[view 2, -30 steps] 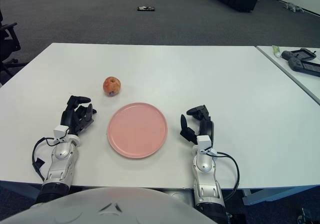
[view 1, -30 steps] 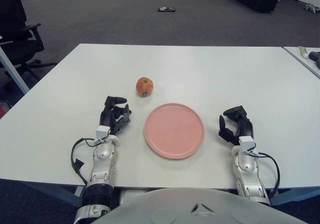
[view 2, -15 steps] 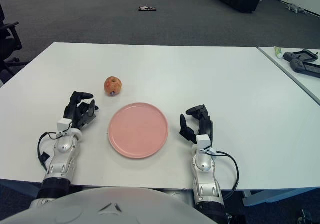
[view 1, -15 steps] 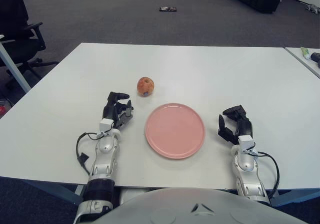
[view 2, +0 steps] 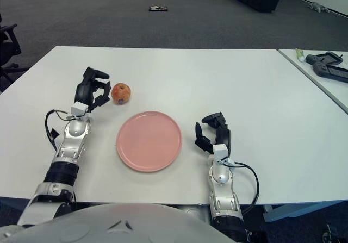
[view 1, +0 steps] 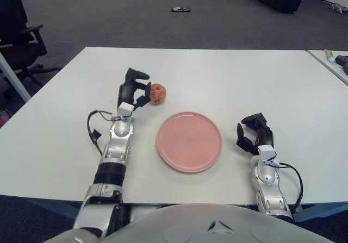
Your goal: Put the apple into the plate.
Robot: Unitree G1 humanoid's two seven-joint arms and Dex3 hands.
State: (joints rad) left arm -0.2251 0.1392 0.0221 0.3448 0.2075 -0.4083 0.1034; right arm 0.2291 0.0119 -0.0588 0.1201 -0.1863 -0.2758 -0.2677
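A red-yellow apple [view 1: 157,93] sits on the white table [view 1: 228,74], up and to the left of the round pink plate [view 1: 189,141]. My left hand [view 1: 135,90] is just left of the apple, its black fingers spread and curving toward it, with a sliver of table still showing between them. The plate holds nothing. My right hand [view 1: 253,136] shows to the right of the plate, near the table's front edge, holding nothing.
A second table [view 2: 318,63] at the far right carries a black device [view 2: 328,66] and a small tube. An office chair [view 1: 19,33] stands off the table's left side. Grey carpet lies beyond the far edge.
My left arm has reached forward from beside the plate's left edge up to the apple's left side. The apple, the plate and my right hand have stayed where they were.
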